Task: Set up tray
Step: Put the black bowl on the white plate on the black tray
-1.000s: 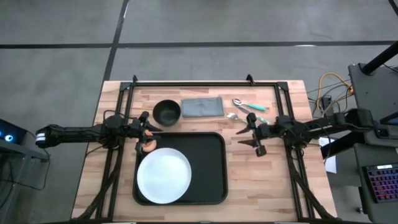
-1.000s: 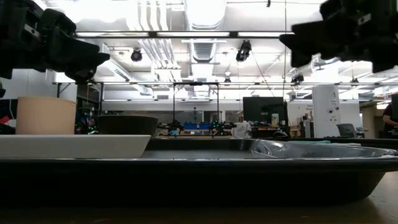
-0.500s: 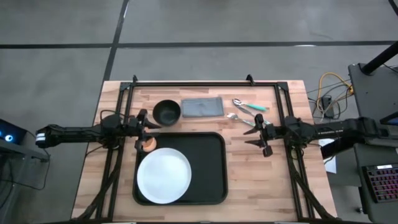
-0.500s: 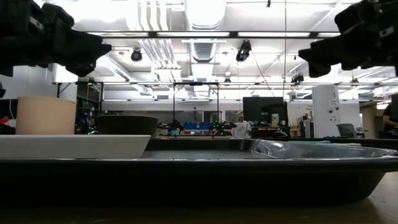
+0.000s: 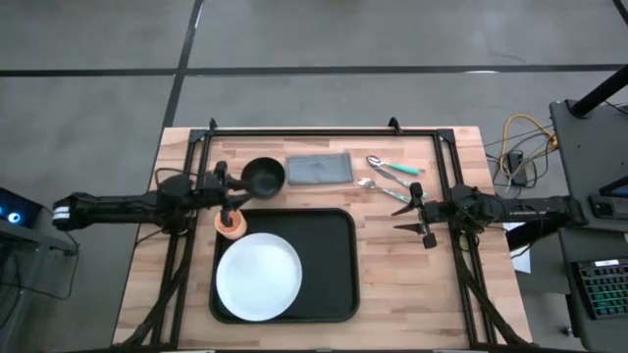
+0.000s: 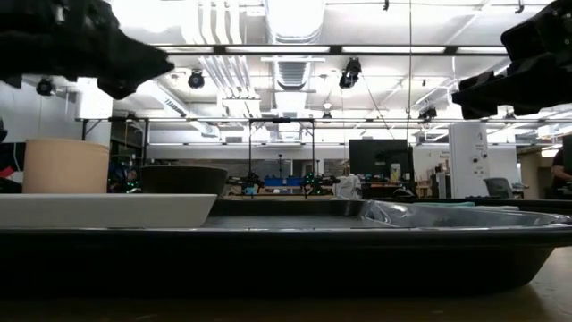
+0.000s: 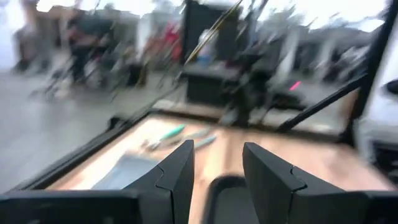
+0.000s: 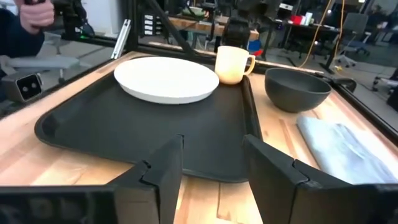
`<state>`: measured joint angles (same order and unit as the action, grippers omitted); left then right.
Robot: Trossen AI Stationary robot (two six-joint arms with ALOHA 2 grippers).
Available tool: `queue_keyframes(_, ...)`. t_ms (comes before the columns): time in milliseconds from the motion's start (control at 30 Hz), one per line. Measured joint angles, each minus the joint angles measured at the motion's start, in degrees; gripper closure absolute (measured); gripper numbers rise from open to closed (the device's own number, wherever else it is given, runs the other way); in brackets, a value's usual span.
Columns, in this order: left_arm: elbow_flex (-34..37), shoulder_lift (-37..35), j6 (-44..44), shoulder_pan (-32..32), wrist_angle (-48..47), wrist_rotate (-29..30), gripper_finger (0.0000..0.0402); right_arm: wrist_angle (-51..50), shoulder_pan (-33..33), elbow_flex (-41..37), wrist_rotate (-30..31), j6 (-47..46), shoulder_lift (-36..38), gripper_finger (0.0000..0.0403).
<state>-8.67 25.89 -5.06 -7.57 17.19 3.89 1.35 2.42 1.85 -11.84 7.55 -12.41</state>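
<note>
Over on the left, left gripper: my fingers are apart and empty, and they have lifted off the cup and drawn back toward the bowl.
Cup: it now stands free in the tray's far-left corner, just beside the plate; a second ago my left fingers were still over it.
Bowl: on the bare wood just beyond the tray, not loaded.
Plate: flat on the left half of the tray, unmoved.
Tray: middle of the table toward the near edge, its right half bare.
Cloth: folded, beyond the tray, next to the bowl.
Cutlery: lying on the wood to the right of the cloth, untouched.
Right gripper: fingers apart, holding nothing, and it has slid away to the right of the tray.
Meaning: I judge the cup placed; bowl, cloth and cutlery still wait their turn.
</note>
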Motion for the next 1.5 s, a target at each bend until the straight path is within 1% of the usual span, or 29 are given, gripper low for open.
queue_keyframes(100, -5.46, 4.44, 0.04, -0.35, -9.66, 5.67, 0.0283, -0.31, 0.00, 0.00, 0.00, 0.21, 0.40, 0.0253)
queue_keyframes(200, -11.08, 9.88, 1.61, -0.96, -18.97, 8.76, 0.0283, -0.32, 0.00, -0.02, -0.02, 0.73, 0.31, 0.0251)
queue_keyframes(367, -20.55, 19.53, 8.14, -1.14, -29.58, 8.53, 0.0283, -0.08, 0.00, -0.02, -0.04, 1.06, 0.29, 0.0247)
queue_keyframes(467, -26.22, 25.19, 9.31, -1.11, -34.01, 8.58, 0.0283, 0.08, 0.00, -0.02, -0.10, 1.06, 0.29, 0.0246)
queue_keyframes(567, -29.94, 31.10, 9.51, -1.11, -39.06, 8.56, 0.0281, 0.13, 0.00, -0.02, -0.17, 1.06, 0.28, 0.0248)
queue_keyframes(700, -34.61, 37.71, 9.49, -1.11, -42.35, 8.58, 0.0260, 0.15, 0.00, -0.02, -0.19, 0.57, 0.27, 0.0253)
queue_keyframes(800, -36.53, 42.18, 9.38, -1.11, -43.31, 8.62, 0.0236, 0.19, 0.00, -0.02, -0.18, 0.19, 0.27, 0.0255)
queue_keyframes(933, -38.48, 46.22, 9.30, -1.11, -43.13, 8.94, 0.0199, 0.19, 0.00, -0.02, -0.17, -0.06, 0.27, 0.0252)
queue_keyframes(1033, -39.02, 48.12, 8.78, -1.11, -43.43, 11.98, 0.0176, 0.24, 0.00, -0.02, -0.17, -0.37, 0.20, 0.0250)
queue_keyframes(1100, -39.25, 48.74, 7.69, -1.15, -43.49, 15.66, 0.0165, 0.26, 0.00, -0.03, -0.17, -1.11, 0.18, 0.0250)
queue_keyframes(1167, -38.88, 48.87, 6.62, -1.16, -43.80, 19.59, 0.0161, 0.26, 0.00, -0.02, -0.15, -1.55, 0.18, 0.0252)
queue_keyframes(1200, -38.62, 48.87, 6.23, -1.20, -43.93, 20.61, 0.0160, 0.26, 0.00, -0.02, -0.17, -1.58, 0.18, 0.0253)
queue_keyframes(1500, -36.85, 48.65, 3.87, -1.22, -45.66, 20.19, 0.0160, 0.30, 0.00, -0.02, -0.15, -1.59, -0.02, 0.0258)
